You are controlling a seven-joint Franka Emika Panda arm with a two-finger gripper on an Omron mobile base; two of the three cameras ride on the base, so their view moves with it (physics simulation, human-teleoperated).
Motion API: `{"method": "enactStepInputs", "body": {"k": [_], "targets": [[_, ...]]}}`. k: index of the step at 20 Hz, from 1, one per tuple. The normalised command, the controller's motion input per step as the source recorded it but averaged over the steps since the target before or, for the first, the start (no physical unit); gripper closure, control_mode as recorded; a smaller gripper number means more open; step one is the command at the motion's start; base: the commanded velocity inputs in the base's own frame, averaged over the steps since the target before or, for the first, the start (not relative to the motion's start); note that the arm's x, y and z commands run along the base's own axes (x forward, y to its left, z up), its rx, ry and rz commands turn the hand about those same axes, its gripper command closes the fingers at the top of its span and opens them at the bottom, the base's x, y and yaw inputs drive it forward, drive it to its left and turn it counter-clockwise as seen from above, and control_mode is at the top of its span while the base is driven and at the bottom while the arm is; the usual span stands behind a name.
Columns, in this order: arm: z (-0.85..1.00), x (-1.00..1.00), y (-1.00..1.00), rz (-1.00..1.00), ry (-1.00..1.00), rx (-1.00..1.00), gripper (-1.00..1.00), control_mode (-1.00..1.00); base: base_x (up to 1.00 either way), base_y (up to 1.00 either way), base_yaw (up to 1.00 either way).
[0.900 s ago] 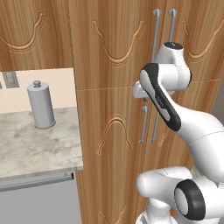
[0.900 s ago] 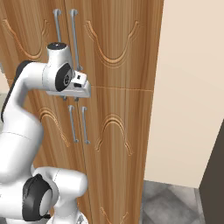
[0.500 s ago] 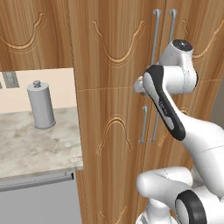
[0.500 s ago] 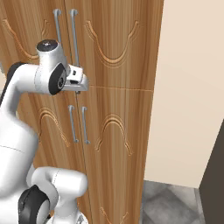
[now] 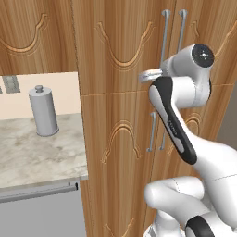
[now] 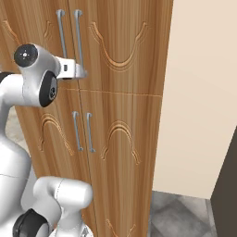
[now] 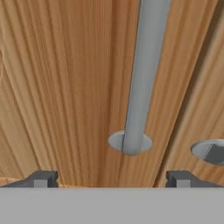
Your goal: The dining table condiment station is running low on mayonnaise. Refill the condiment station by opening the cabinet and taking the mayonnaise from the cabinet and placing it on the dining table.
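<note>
Cabinet [image 5: 120, 92] closed: upper doors with carved arch lines shut, lower doors shut. Mayonnaise not seen; no jar on show, so its place cannot be told from here.

Landmark: the pair of long grey bar handles [image 6: 68, 37] on the upper cabinet doors.

Gripper [image 6: 79, 72] sits at the foot of these handles, just above the seam between upper and lower doors. From the left base view the gripper [image 5: 150, 75] is tilted downward and still short of the door face, beside the lower end of the left-hand bar.

Jaws: spread wide, holding nothing. In the hand view the two dark fingertips [image 7: 41, 178] stand far apart at the lower corners, and one handle bar [image 7: 142, 74] runs up the middle, its round mounting foot on the wood just ahead. Tips are still short of the bar, below its lower end. The foot of the second handle [image 7: 211, 152] shows at the right edge of that view, outside the fingers.

Below the long handles: two shorter handles [image 6: 82, 132] on the lower doors, untouched.

Left of the cabinet: marbled counter [image 5: 37, 148] with a grey canister [image 5: 43, 111] standing upright, well apart from the arm.
</note>
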Motion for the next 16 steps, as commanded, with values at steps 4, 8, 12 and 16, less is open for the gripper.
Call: {"method": "enactStepInputs", "body": {"k": [4,8,12,16], "targets": [[0.84,0.0,0.06,0.0,-0.27,0.0,-1.0,-1.0,0.0,0.0,0.0],[0.67,0.01,0.0,-0.01,-0.12,0.01,-1.0,-1.0,0.0,0.0,0.0],[0.47,0.08,0.0,0.0,0.0,0.0,-1.0,-1.0,0.0,0.0,0.0],[0.18,0.27,0.0,0.0,0.02,0.0,-1.0,-1.0,0.0,0.0,0.0]]}}
